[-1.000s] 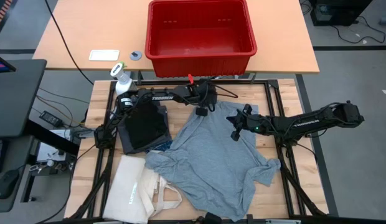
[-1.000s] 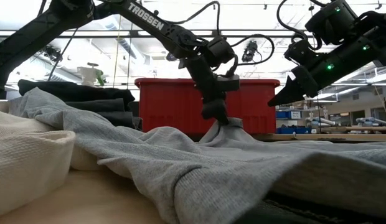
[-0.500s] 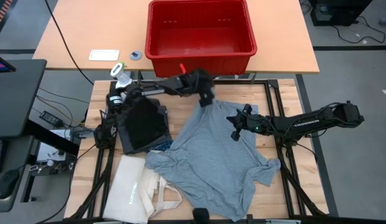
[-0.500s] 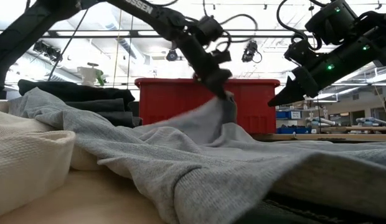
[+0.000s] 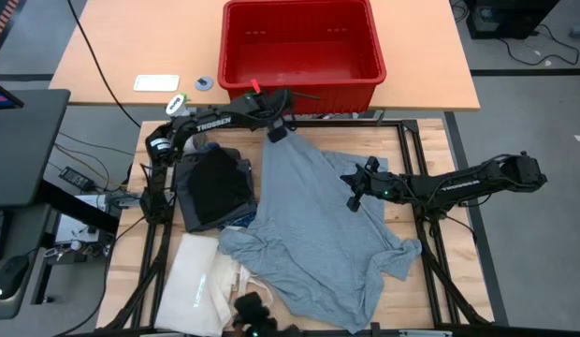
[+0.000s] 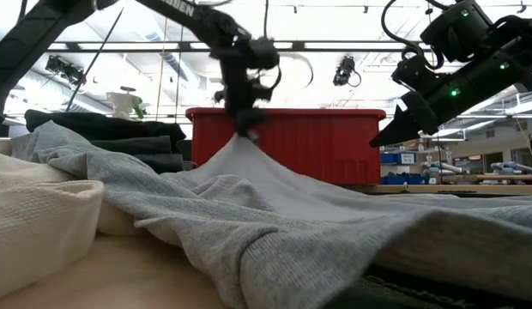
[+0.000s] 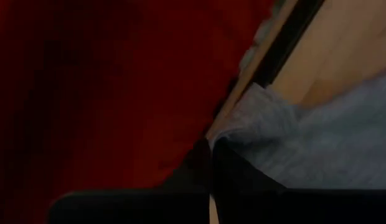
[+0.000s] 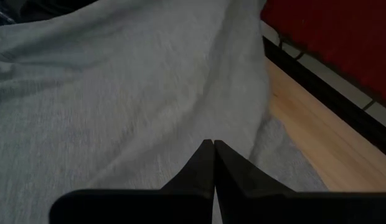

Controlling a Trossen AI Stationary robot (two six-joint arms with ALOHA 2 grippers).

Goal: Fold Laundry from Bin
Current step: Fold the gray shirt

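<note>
A large light grey garment lies spread over the middle of the table. My left gripper is shut on its far end, just in front of the red bin, and holds that end up in a peak. My right gripper hangs shut above the garment's right part, touching nothing; it also shows in the low view. Folded black and dark grey pieces are stacked at the left, with a bit of blue plaid showing under them. My left gripper pinches the grey garment's far edge between its two fingers, which slant down from the far left. That edge is lifted off the table. The cloth runs taut from the fingers down to the rest of the garment, which lies on the table.
A cream tote bag lies at the near left, partly under the grey garment. The bin stands on the far wooden table behind a black frame rail. A spray bottle and a white card sit at the far left.
My left gripper has risen and gone toward the far edge and then left, turning as it went. It has drawn the grey garment's far end up from a small bunch into a tall taut peak by the bin. The rest of the garment has stayed on the table.
</note>
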